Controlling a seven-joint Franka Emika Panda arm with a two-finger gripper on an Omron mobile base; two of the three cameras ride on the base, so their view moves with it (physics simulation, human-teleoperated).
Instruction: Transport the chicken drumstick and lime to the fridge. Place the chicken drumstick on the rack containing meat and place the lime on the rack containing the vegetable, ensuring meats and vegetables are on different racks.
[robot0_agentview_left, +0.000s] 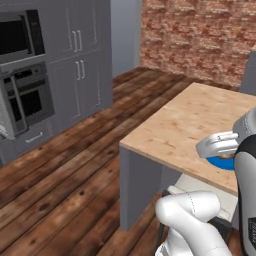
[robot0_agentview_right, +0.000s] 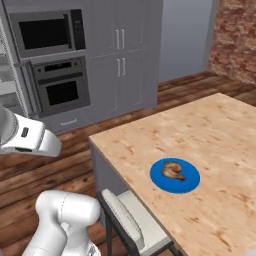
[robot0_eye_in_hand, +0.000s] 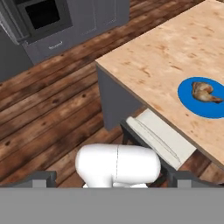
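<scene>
The claw (robot0_eye_in_hand: 111, 177) sits at the bottom edge of the hand view, its two dark finger tips (robot0_eye_in_hand: 41, 178) set wide apart at the lower left and lower right, open and holding nothing. Between them are part of the white arm, the wooden floor (robot0_eye_in_hand: 52, 118) and a pale seat (robot0_eye_in_hand: 159, 135) tucked under the worktop's edge.

From the claw, the chicken drumstick (robot0_eye_in_hand: 205, 92) lies well apart, toward the right edge of the hand view, at middle height. It rests on a round blue plate (robot0_eye_in_hand: 192, 103) on the pale wooden worktop (robot0_eye_in_hand: 166, 48). The drumstick's long axis runs roughly left to right in this view, fat end to the left, thin end tapering lower right.

In the right base view, the same drumstick (robot0_agentview_right: 173, 171) and plate (robot0_agentview_right: 190, 184) sit just right of centre, near the worktop's (robot0_agentview_right: 210, 130) front edge, while the white arm occupies the far left of the frame. In the left base view, a sliver of the blue plate (robot0_agentview_left: 220, 163) peeks out behind the arm at middle right.

The coming move likely calls for a swing toward the plate and down over the drumstick, jaws set across its narrow width. The lime and the fridge interior cannot be made out.
</scene>
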